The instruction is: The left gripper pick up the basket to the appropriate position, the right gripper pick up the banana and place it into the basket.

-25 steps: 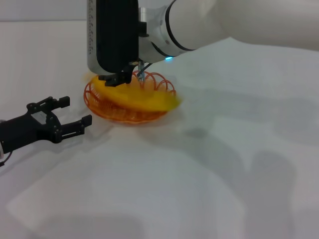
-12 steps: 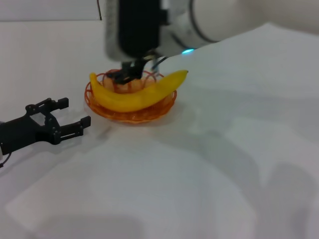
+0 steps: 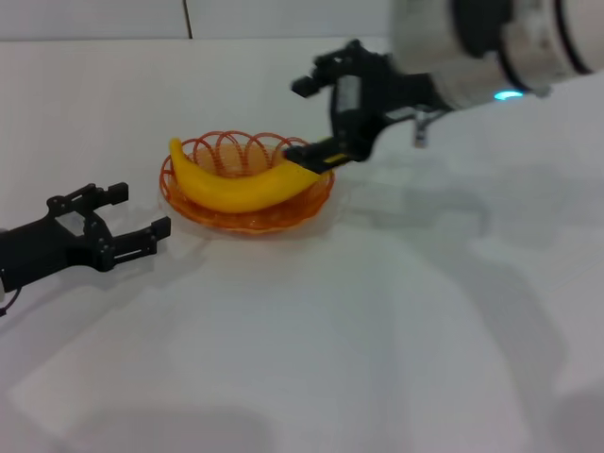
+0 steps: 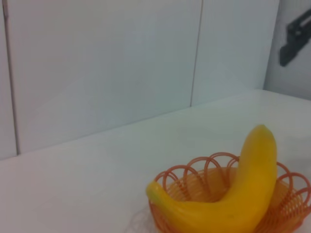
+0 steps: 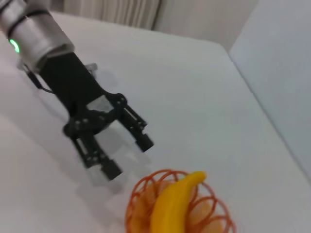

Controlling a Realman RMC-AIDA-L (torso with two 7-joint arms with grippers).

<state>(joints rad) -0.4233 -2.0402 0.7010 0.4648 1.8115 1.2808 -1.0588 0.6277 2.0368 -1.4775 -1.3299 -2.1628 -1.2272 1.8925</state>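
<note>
The yellow banana (image 3: 236, 186) lies across the orange wire basket (image 3: 185, 204) on the white table. My right gripper (image 3: 304, 121) is open and empty, just right of the basket, with its lower finger (image 3: 316, 157) close to the banana's right end. My left gripper (image 3: 142, 210) is open and empty on the table left of the basket, a short gap from its rim. The left wrist view shows the banana (image 4: 233, 194) in the basket (image 4: 194, 174). The right wrist view shows the left gripper (image 5: 129, 158), the banana (image 5: 170, 208) and the basket (image 5: 138, 196).
The white tabletop (image 3: 311, 321) stretches bare in front of the basket. A white panelled wall (image 4: 121, 63) stands behind the table. The bulky white right arm (image 3: 510, 38) hangs over the back right.
The right gripper let go of the banana and swung away to the right of the basket. The banana settled in the basket. The left gripper has not moved.
</note>
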